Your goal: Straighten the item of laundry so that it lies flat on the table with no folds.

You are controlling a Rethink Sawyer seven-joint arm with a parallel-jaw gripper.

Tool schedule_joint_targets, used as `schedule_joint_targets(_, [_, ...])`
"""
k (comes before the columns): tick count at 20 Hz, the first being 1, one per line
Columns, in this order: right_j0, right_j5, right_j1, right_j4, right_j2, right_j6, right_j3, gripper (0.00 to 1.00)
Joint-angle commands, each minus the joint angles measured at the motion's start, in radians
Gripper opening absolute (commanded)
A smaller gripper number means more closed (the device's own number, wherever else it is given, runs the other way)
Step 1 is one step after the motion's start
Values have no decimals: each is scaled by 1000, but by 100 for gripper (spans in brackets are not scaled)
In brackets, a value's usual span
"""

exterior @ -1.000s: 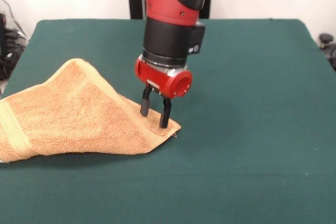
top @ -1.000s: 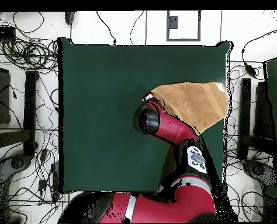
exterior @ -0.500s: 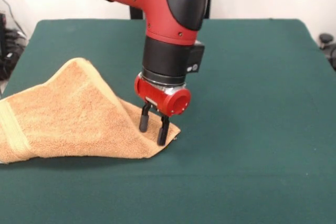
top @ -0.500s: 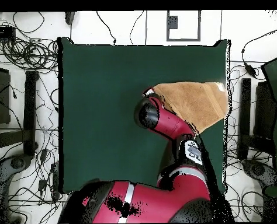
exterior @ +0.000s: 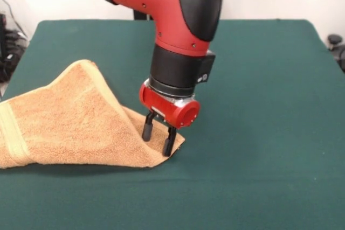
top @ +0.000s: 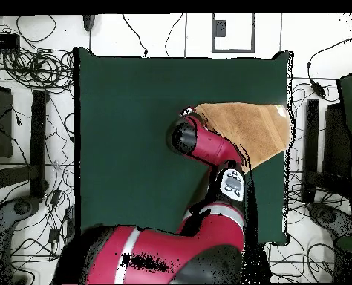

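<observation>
The claw [exterior: 158, 137] stands with its two black fingers [exterior: 146, 131] spread apart, released, both tips down on the pointed corner of the towel [exterior: 70, 122], gripping nothing. One finger rests on the terry just inside the corner; the other sits at the very edge, where cloth meets the table [exterior: 259, 149]. Above the fingers, the red wrist block and black collar of the arm [exterior: 180, 30] rise toward twelve o'clock.

From the claw, the tan-orange towel spreads toward nine o'clock in the front view, humped into a ridge with a raised peak at about ten o'clock. Its pale woven border band lies at the far nine o'clock end, by the table's edge.

In the overhead view the towel [top: 257, 130] lies at about three o'clock on the green table [top: 127, 141], reaching its edge, the arm [top: 209, 148] covering the corner.
</observation>
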Motion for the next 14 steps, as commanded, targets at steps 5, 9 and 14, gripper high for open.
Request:
schedule_joint_targets(5, [90, 368, 132, -24, -59, 80, -189, 100])
schedule_joint_targets(9, [89, 414, 136, -47, -57, 53, -205, 100])
schedule_joint_targets(14, [96, 439, 143, -62, -67, 42, -221, 100])
